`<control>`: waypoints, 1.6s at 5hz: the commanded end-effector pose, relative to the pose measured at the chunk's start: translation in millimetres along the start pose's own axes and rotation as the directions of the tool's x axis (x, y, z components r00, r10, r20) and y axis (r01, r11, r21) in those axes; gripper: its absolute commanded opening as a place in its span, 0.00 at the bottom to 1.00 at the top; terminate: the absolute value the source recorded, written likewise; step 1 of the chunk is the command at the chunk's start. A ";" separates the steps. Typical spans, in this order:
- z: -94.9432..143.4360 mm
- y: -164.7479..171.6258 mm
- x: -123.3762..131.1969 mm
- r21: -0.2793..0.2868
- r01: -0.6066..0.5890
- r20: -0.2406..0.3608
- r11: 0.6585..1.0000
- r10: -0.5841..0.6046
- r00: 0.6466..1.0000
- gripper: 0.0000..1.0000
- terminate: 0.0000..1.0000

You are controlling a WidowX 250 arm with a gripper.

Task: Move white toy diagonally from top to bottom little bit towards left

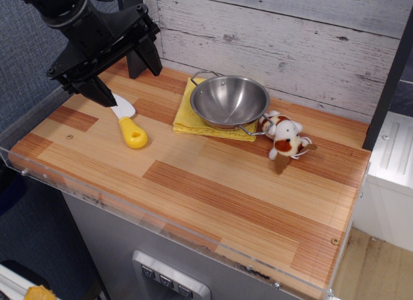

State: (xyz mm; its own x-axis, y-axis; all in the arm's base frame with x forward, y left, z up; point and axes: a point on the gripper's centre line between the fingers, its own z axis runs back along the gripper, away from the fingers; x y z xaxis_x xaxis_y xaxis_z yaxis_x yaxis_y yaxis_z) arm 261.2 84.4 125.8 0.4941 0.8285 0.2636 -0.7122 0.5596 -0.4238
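The white toy [286,138], a small plush animal with brown-orange patches, lies on the wooden tabletop [213,184] at the right, just right of the steel bowl. My gripper [122,74] is at the far left back of the table, well away from the toy. Its two black fingers are spread apart, one over the knife blade and one near the back wall. It holds nothing.
A steel bowl [229,100] with wire handles stands on a yellow cloth [187,119] at the back middle. A toy knife with a yellow handle [134,133] and white blade lies at the left, under my gripper. A clear rim edges the table front.
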 end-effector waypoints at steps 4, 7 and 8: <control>-32.4 -31.8 -50.5 -0.067 0.022 -0.048 0.998 -0.025 0.999 1.00 0.00; -62.7 -87.3 -73.3 -0.075 0.088 -0.049 0.993 -0.091 0.995 1.00 0.00; -79.0 -106.8 -76.4 -0.057 0.111 -0.057 0.992 -0.115 0.992 1.00 0.00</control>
State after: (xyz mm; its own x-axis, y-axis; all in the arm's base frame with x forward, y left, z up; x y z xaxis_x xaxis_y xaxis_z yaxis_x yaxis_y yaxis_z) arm 335.6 -39.3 70.3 0.6082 0.7564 0.2406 -0.6402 0.6467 -0.4147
